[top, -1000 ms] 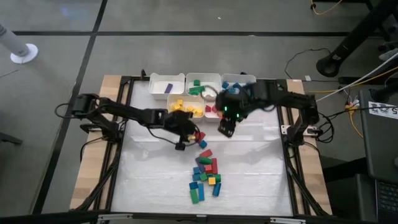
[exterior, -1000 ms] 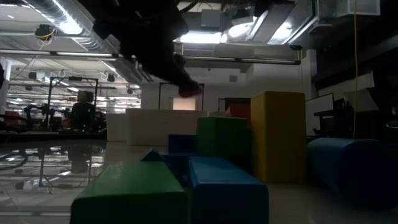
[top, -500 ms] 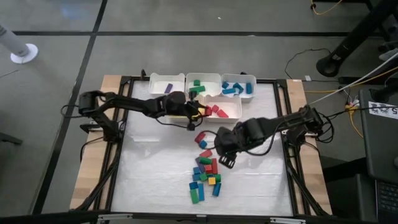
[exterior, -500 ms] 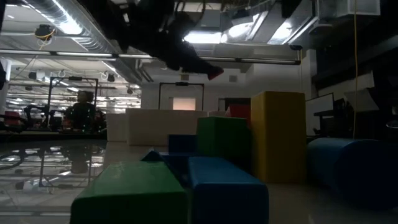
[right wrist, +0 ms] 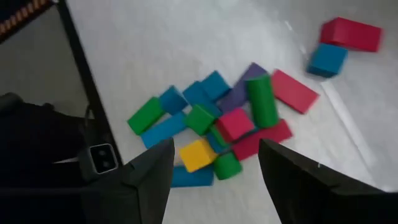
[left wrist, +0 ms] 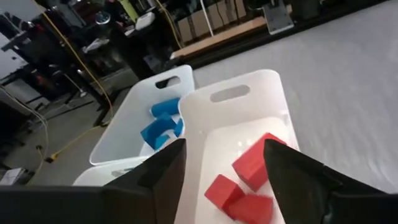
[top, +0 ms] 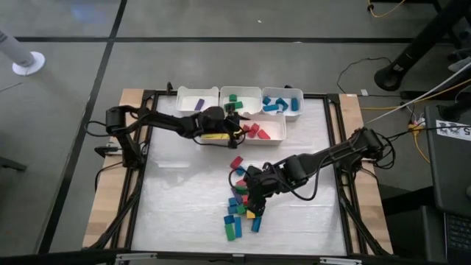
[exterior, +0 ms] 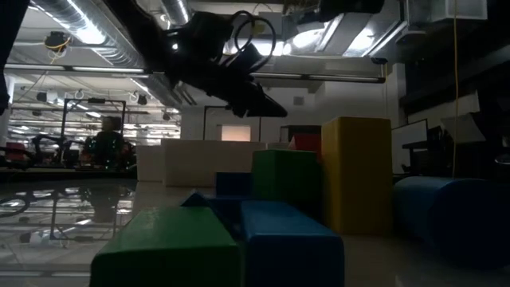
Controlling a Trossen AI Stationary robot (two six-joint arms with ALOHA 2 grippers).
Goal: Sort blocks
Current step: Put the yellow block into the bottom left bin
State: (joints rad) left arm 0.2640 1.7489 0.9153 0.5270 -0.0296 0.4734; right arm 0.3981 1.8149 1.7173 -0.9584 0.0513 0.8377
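Several loose blocks (top: pixel 243 206) in red, green, blue, yellow and purple lie in a pile on the white mat. My right gripper (top: pixel 254 200) hovers open well above this pile (right wrist: pixel 230 124) and touches nothing. A red block (right wrist: pixel 351 32) and a blue block (right wrist: pixel 328 58) lie apart on the pile's far side. My left gripper (top: pixel 237 131) stands open over the white bin (left wrist: pixel 236 93) that holds red blocks (left wrist: pixel 249 180). Its fingers are empty.
Five white bins stand at the far edge: one with a purple block (top: pixel 197 101), one with green blocks (top: pixel 237 99), one with blue blocks (top: pixel 282 103), a yellow one (top: pixel 215 132) and the red one (top: pixel 265 131). The mat's near left is bare.
My left gripper has carried a red block from near the pile toward the far edge, over the red bin, and has opened there; the block now lies in the bin. My right gripper, open throughout, has swung from the bins toward the near edge and down over the pile.
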